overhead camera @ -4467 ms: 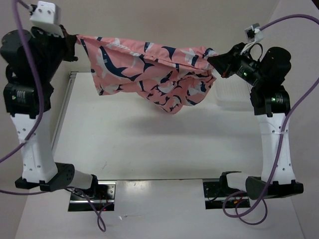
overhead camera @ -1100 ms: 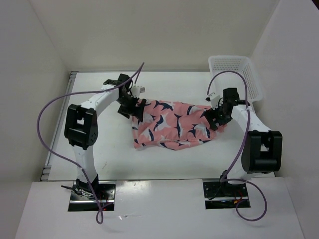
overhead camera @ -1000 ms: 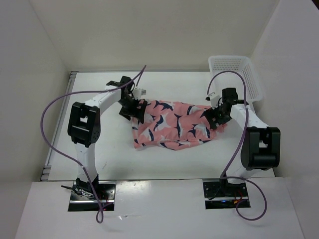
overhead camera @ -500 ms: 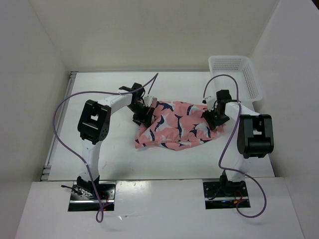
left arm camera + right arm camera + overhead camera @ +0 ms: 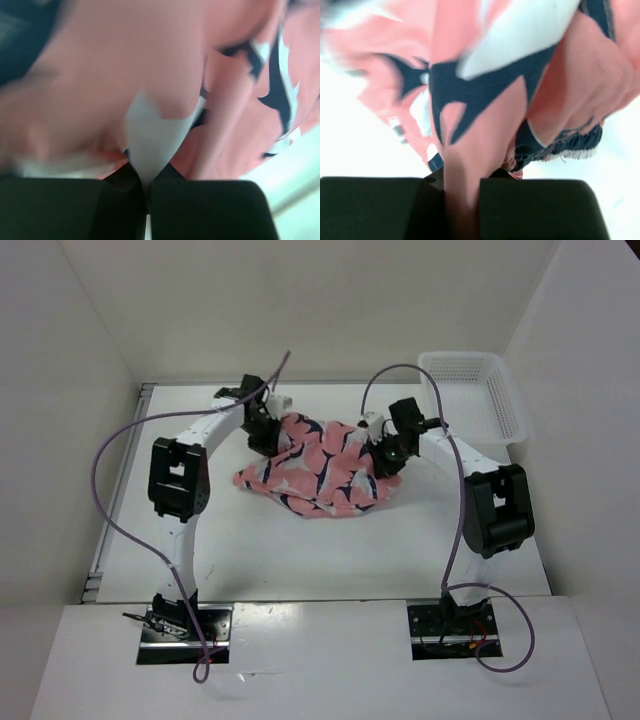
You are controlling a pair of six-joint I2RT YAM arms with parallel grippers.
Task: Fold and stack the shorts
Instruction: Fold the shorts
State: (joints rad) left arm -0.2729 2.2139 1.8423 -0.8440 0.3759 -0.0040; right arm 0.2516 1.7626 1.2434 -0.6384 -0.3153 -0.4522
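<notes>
Top external view: shorts (image 5: 315, 468) bunched in a loose heap on the desk (image 5: 400, 550), centre and toward the far side, not yet flat or folded.
Left tool (image 5: 268, 436): clamped on the far-left edge of the shorts, with cloth pinched between the fingers in the left wrist view.
Right tool (image 5: 386, 454): clamped on the far-right edge, with a strip of fabric trapped between the fingers in the right wrist view.
Reason for grip: probably two opposite edges taken so as to lift and spread the cloth taut before a fold.
Slack: fabric sagging between the tools, near-left corner trailing on the desk.
White mesh basket (image 5: 495, 390): far right corner, well apart from the shorts.
Stage: judged early, with no fold made and nothing stacked.
Risk: thin pinch, possible slip under tension.
</notes>
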